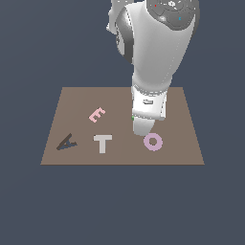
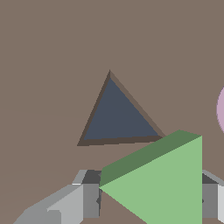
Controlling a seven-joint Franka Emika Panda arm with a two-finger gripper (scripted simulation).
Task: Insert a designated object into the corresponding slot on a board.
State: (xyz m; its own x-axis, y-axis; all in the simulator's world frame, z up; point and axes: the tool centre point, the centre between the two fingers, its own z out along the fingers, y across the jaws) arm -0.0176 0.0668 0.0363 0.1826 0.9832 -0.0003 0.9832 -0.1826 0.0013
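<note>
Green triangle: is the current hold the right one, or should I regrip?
Keep it. The end effector is shut on the green triangle from above, one finger against each side, leaving the flat face clear to drop into the slot.

Exterior view high, distant, over whole board; wrist view close above its slot.

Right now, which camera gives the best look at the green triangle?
The wrist view: the green triangle fills the foreground between the fingers, close to the slot. In the exterior view the arm hides it, except perhaps a tiny green speck.
</note>
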